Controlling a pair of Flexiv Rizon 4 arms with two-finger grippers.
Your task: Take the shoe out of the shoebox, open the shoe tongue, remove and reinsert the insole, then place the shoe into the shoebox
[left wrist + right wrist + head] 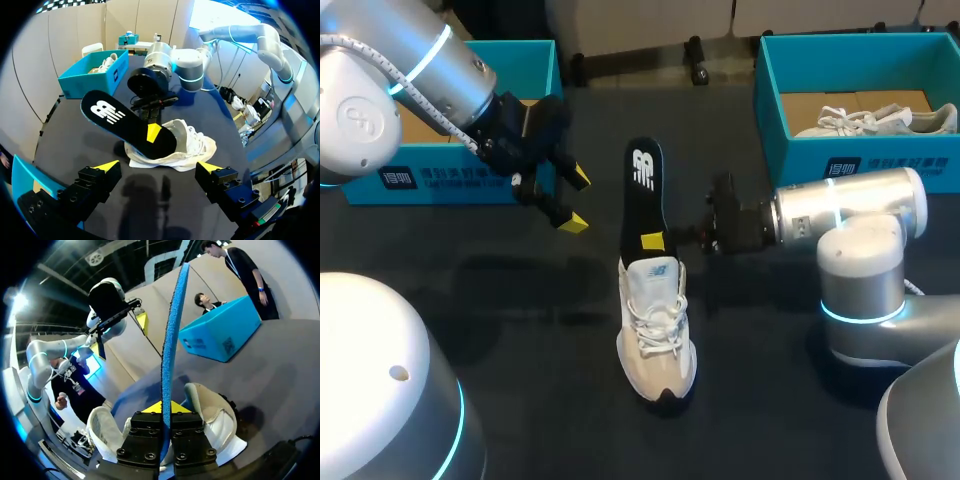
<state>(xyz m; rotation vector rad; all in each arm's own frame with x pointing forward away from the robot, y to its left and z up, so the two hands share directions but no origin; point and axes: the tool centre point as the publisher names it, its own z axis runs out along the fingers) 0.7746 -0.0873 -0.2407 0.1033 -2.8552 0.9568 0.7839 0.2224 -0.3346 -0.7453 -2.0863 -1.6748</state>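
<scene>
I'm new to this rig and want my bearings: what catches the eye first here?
A black insole juts from the white shoe mid-table, pinched by the right gripper. The left gripper hangs open beside it, and a teal shoebox at back right holds another shoe.

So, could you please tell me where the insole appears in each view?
Head view: the insole, black, mid-table, jutting from the white shoe's heel end, held by the right hand.
Left wrist view: the insole ahead of the left hand, black with a white logo, slanting out of the shoe.
Right wrist view: the insole edge-on, blue, between the right hand's fingers.
Shared landmark: the white shoe.
</scene>
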